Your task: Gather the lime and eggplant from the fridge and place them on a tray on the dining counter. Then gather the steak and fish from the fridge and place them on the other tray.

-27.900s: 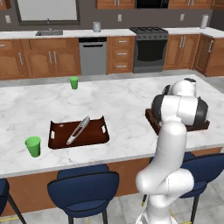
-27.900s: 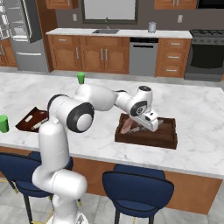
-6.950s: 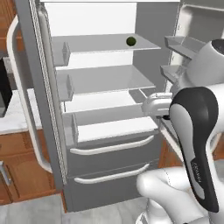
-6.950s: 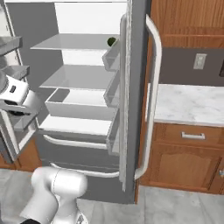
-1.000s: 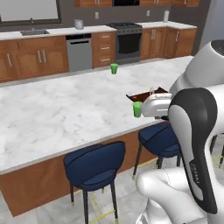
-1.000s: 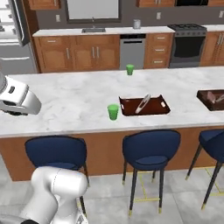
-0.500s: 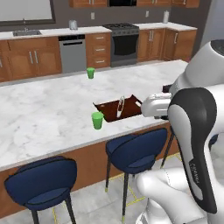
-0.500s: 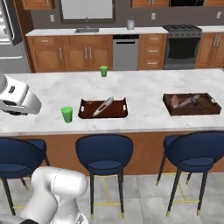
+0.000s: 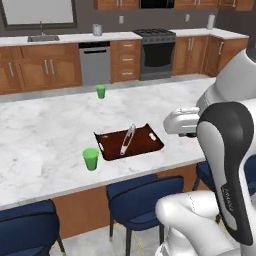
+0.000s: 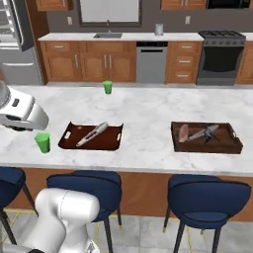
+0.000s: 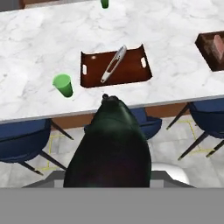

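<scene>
My gripper point(image 9: 171, 123) hangs in front of the dining counter point(image 9: 45, 130), short of its near edge, shut on a dark rounded lump, the eggplant point(image 11: 111, 144). The eggplant hides the fingertips in the hand view. Ahead on the marble lies a dark red-brown tray point(image 11: 131, 70) with a slim silvery thing point(image 11: 113, 64) lying in it. The same tray point(image 10: 111, 141) appears in the right base view. The other tray point(image 10: 225, 144), further right, holds a pinkish piece point(image 10: 184, 132) and a grey piece point(image 10: 205, 133). The fridge point(image 10: 15, 44) stands far back left. The lime is out of view.
Two green cups stand on the counter, one point(image 9: 90, 158) left of the near tray, one point(image 9: 101, 91) at the far edge. Blue stools point(image 10: 86, 187) line the near side below the counter. Wall cabinets, dishwasher and stove run behind.
The base has driven along the counter, so the whole scene has shifted and the near tray now sits ahead of the hand. The arm keeps its pose with the eggplant held.
</scene>
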